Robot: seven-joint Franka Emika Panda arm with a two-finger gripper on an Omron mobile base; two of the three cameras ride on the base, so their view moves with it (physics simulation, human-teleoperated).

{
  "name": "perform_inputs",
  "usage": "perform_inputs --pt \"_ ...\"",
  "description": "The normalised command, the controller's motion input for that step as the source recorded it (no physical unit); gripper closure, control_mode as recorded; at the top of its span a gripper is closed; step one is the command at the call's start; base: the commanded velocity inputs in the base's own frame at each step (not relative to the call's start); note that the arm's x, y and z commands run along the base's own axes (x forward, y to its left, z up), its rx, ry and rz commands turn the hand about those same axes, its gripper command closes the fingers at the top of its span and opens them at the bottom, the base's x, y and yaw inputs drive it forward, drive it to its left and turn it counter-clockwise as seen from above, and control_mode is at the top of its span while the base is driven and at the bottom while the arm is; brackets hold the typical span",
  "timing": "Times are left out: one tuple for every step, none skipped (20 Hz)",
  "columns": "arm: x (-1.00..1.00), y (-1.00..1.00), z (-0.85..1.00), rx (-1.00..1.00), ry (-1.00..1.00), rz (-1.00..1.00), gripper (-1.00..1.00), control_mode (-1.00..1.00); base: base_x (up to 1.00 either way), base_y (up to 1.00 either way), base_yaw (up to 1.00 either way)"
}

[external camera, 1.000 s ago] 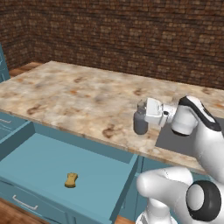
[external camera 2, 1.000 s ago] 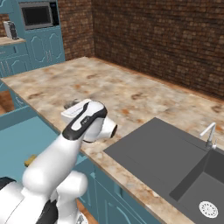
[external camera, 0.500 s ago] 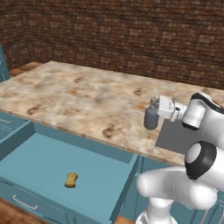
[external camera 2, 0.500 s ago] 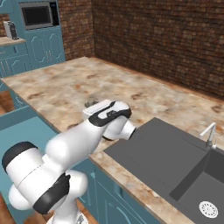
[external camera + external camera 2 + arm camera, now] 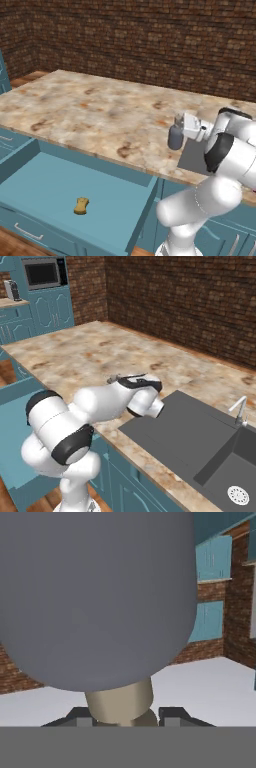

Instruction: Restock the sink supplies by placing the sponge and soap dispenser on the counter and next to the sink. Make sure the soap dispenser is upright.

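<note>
Fingers (image 5: 125, 716) of mine are clamped on the soap dispenser (image 5: 175, 136), one dark tip on each side of its pale neck in the hand view, with the grey-blue body swelling large just beyond them. No label, brand or writing can be read on the bottle or anywhere else. From the left base view I hold the dispenser out sideways from my wrist, above the near right part of the desk (image 5: 100, 115), just left of the dark grey sink (image 5: 190, 431); whether its base touches the stone I cannot tell. The sponge (image 5: 81, 205) lies well apart from my fingers, flat on the floor of the open teal drawer (image 5: 60, 187) below the desk's near edge, toward the left. A faucet (image 5: 239, 410) stands at the sink's far right.
</note>
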Motion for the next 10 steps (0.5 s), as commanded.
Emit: perform_inputs --pt "0.57 -0.11 -0.48 0.00 0.00 0.00 1.00 -1.00 0.00 0.00 0.00" --pt "0.51 -0.19 -0.34 0.00 0.00 0.00 1.00 -1.00 0.00 0.00 0.00" --pt "0.55 -0.26 -0.31 0.00 0.00 0.00 1.00 -1.00 0.00 0.00 0.00" --pt "0.58 -0.22 -0.40 0.00 0.00 0.00 1.00 -1.00 0.00 0.00 0.00" --pt "0.54 -0.21 -0.34 0.00 0.00 0.00 1.00 -1.00 0.00 0.00 0.00" --pt "0.50 -0.34 -0.24 0.00 0.00 0.00 1.00 -1.00 0.00 0.00 0.00" --pt "0.47 -0.35 -0.31 0.00 0.00 0.01 1.00 -1.00 0.00 0.00 0.00" --pt "0.49 -0.32 -0.42 0.00 0.00 0.01 1.00 -1.00 0.00 0.00 0.00" --pt "0.49 -0.30 -0.45 0.00 0.00 0.02 1.00 -1.00 0.00 0.00 0.00" --pt "0.46 -0.29 -0.40 0.00 0.00 0.02 1.00 -1.00 0.00 0.00 0.00"
